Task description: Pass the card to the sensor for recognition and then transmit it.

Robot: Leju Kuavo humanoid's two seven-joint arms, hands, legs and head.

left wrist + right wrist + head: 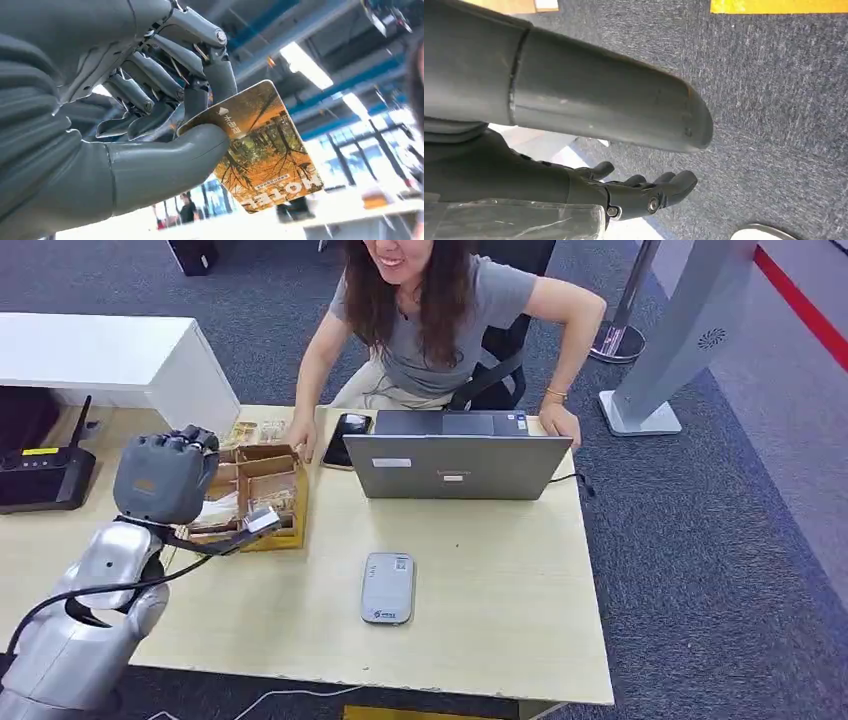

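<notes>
My left hand (165, 478) hangs over the left part of the table, above the wooden card box (262, 502). In the left wrist view this hand (150, 125) pinches an orange card (265, 150) with a forest picture between its thumb and a finger. The card is hidden behind the hand in the head view. The grey card sensor (388, 587) lies flat on the table in front of the laptop, to the right of the hand. My right hand (634, 192) hangs over the dark carpet with its fingers apart and nothing in it.
A person (430, 310) sits behind the table (500, 580), one hand by the box, the other by the open laptop (455, 455). A black phone (349, 436) lies next to the laptop. A black router (45, 475) and a white box (110, 360) stand at the left.
</notes>
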